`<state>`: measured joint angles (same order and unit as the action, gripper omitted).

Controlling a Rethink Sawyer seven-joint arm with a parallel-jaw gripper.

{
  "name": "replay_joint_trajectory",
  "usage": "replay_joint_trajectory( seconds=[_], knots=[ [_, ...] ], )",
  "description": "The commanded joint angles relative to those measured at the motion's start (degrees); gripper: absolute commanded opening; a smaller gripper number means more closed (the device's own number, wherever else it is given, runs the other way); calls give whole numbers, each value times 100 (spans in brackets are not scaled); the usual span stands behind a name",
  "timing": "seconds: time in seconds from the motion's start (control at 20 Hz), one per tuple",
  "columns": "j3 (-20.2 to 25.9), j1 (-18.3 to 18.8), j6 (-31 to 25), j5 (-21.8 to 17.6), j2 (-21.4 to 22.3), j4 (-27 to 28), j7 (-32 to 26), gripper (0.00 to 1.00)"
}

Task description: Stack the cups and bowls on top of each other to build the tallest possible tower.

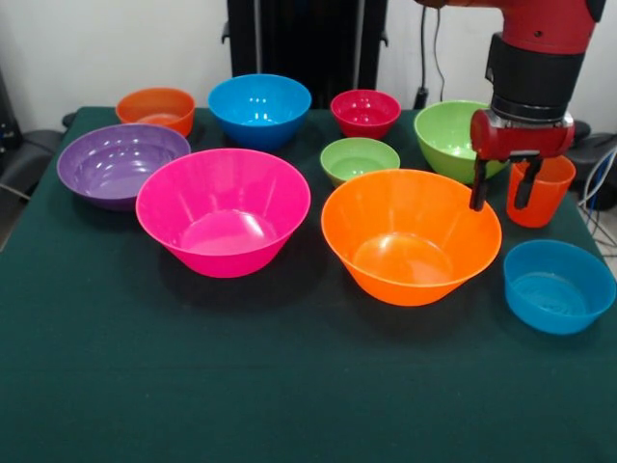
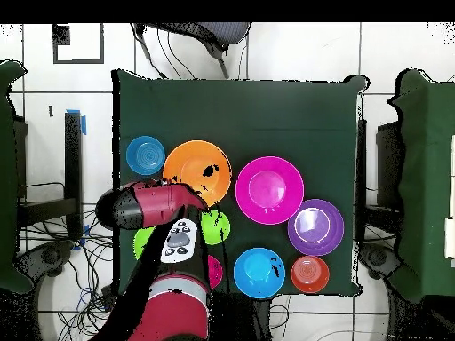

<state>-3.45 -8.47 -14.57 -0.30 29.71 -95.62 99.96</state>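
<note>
Front view: gripper (image 1: pixel 502 189) hangs at the table's (image 1: pixel 116 386) right, fingers parted, holding nothing, just beside the orange cup (image 1: pixel 542 196), which stands upright behind the big orange bowl (image 1: pixel 411 236). Pink bowl (image 1: pixel 224 210), purple bowl (image 1: pixel 120 164) and the other bowls all sit singly; nothing stacked yet.

Overhead view: arm (image 2: pixel 147 206) covers the cup. Small blue bowl (image 2: pixel 145 154) sits alone. Whole tower left to build.
</note>
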Motion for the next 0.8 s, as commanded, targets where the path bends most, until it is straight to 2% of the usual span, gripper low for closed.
replay_joint_trajectory(
  seconds=[0.05,0.4,0.8],
  knots=[
    [326,71,257,-30,-416,-96,855,100],
    [412,153,507,-41,-606,-52,873,100],
    [312,27,500,25,-587,-102,918,100]
  ],
)
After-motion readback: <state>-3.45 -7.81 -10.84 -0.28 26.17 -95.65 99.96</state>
